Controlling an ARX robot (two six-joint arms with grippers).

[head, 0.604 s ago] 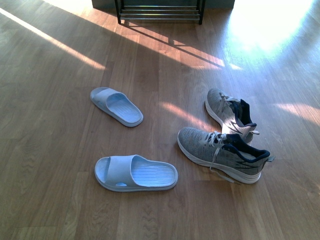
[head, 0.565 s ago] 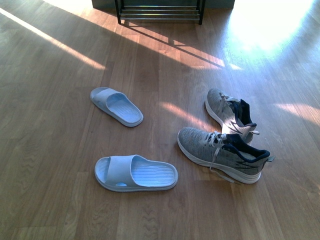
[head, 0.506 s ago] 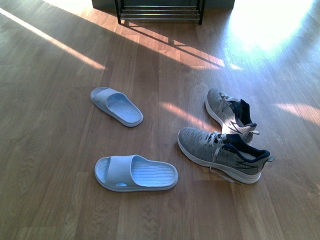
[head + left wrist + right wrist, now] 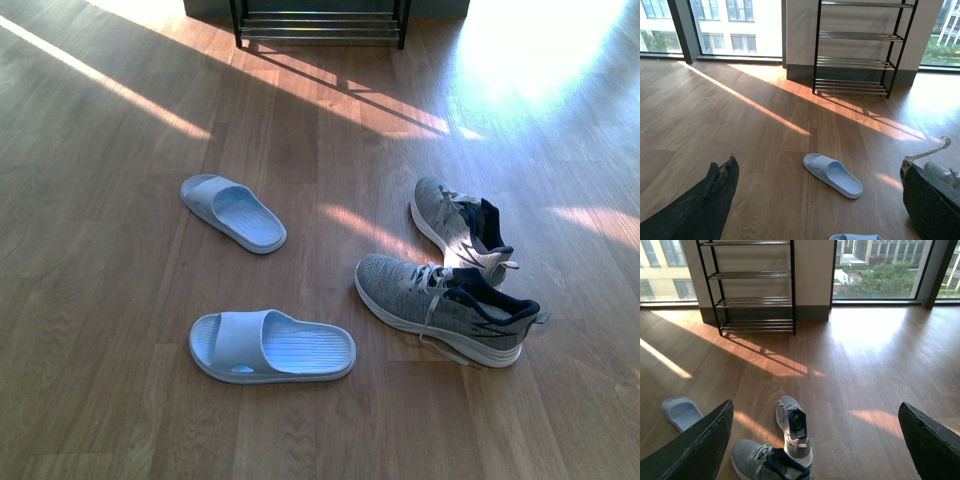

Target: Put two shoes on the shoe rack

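Nothing has shifted since the earlier frame. The two shoes [image 4: 445, 310] lie touching on the floor [image 4: 110, 320], right of centre and well apart from the shoe rack [image 4: 320, 25] at its far edge. The left gripper [image 4: 818, 161] and right gripper [image 4: 815, 404] are spread wide, holding nothing.

The wooden plank floor [image 4: 100, 300] shows its grain under a satin sheen that glares in the sun. The two grey lace-up sneakers [image 4: 440, 305] have matt knit cloth uppers and smooth white soles. The two pale blue moulded slides [image 4: 270, 345] look like smooth, matt plastic with ribbed footbeds. The black-framed metal shoe rack [image 4: 855, 63] has glossy chrome rods.
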